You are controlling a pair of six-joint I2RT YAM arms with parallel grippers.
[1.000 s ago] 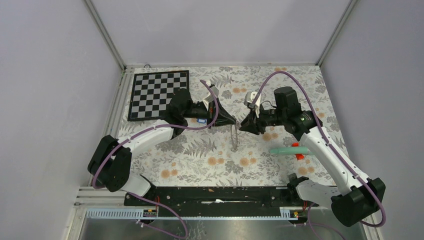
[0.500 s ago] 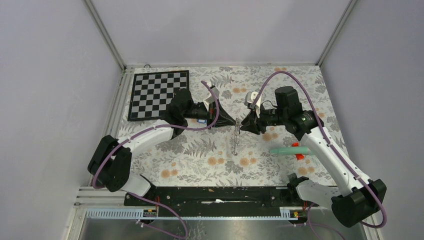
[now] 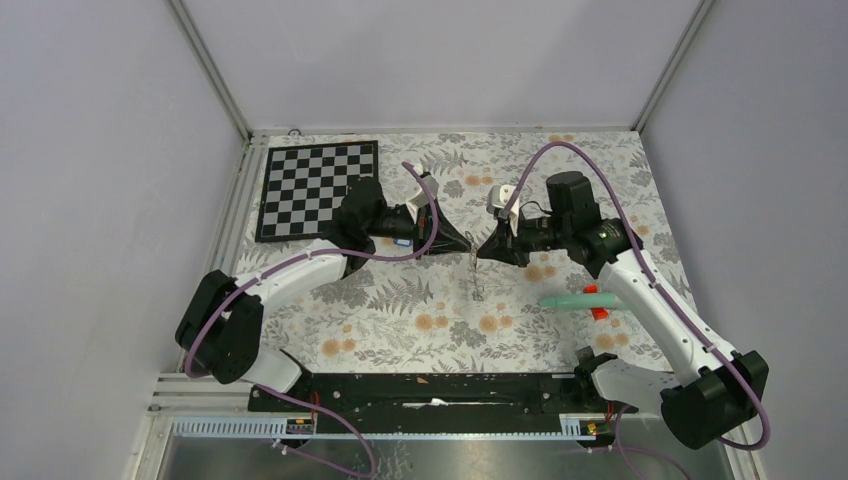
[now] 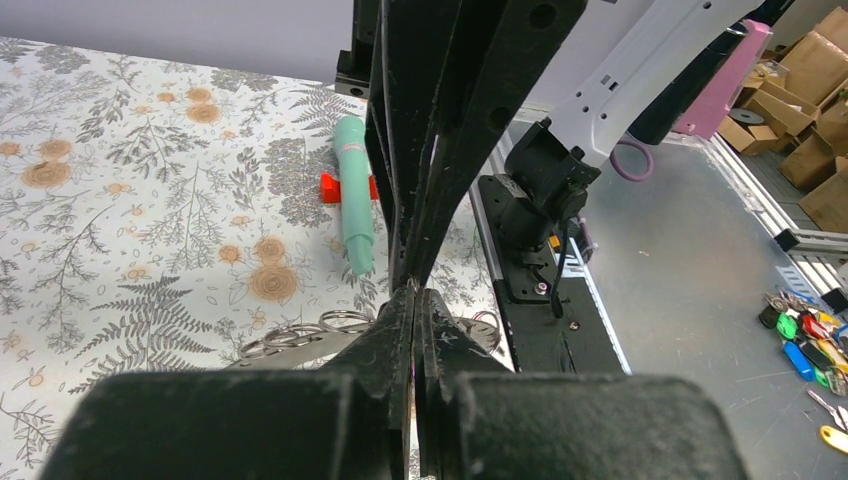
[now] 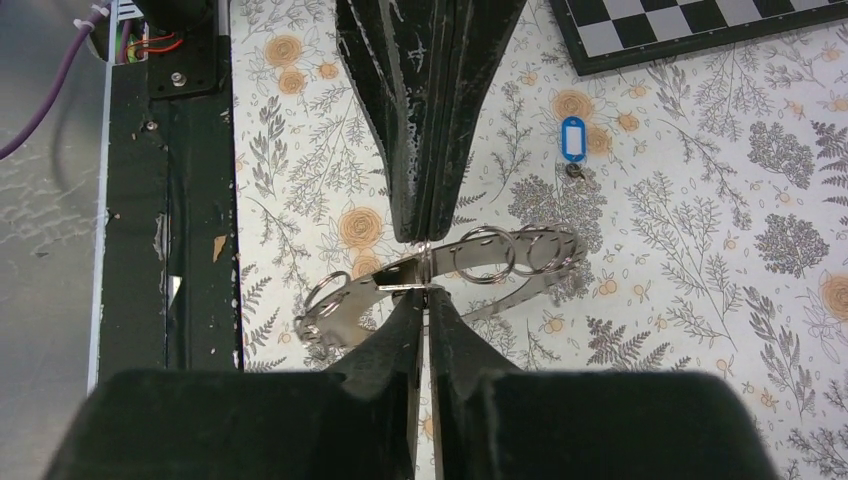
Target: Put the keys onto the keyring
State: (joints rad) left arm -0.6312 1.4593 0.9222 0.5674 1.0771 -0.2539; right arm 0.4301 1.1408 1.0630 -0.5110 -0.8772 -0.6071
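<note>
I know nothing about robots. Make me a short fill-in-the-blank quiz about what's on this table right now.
1. The left gripper and right gripper both grip a flat grey metal hoop strung with small rings: the ____.
2. The small loose key on the flowered cloth has a ____ oblong plastic tag.
3. The little piece beside the long teal stick is coloured ____.
Missing words: keyring; blue; red.
</note>
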